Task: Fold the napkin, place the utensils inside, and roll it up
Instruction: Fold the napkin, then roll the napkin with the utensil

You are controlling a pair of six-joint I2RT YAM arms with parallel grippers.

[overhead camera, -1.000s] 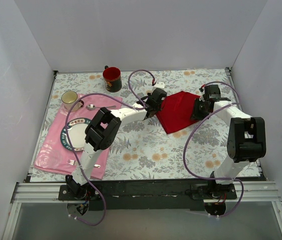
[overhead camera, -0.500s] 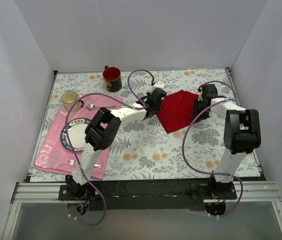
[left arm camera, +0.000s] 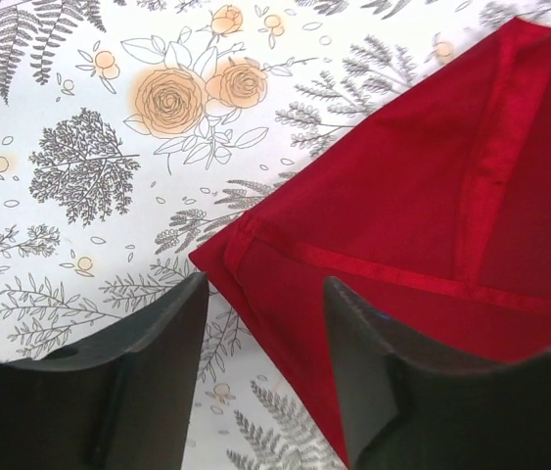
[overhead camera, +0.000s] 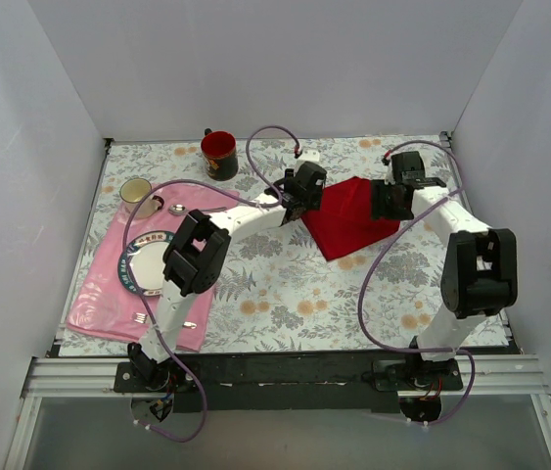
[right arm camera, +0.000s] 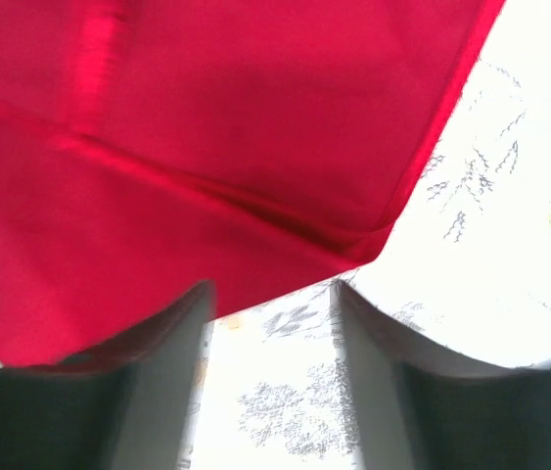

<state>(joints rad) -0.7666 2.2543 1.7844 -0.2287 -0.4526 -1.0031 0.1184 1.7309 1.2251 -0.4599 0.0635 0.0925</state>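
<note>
The red napkin [overhead camera: 353,220] lies folded flat on the floral tablecloth, right of centre. My left gripper [overhead camera: 304,201] hovers over its left corner, jaws open. In the left wrist view that corner of the napkin [left arm camera: 402,215] sits just ahead of the gap of the left gripper [left arm camera: 263,289], and nothing is held. My right gripper [overhead camera: 390,201] is over the napkin's right edge, also open. In the right wrist view the napkin [right arm camera: 206,147] ends just ahead of the right gripper [right arm camera: 270,299], with bare tablecloth between the fingers. The utensils are out of the wrist views.
A red mug [overhead camera: 219,155] stands at the back. A tan cup [overhead camera: 136,191], a spoon [overhead camera: 185,209], a plate [overhead camera: 143,259] and a fork's tines [overhead camera: 140,318] are at the pink placemat [overhead camera: 104,294] on the left. White walls enclose the table.
Both grippers have opened and let go of the napkin's corners. The right arm drew back toward the far side, and the napkin now rests flat.
</note>
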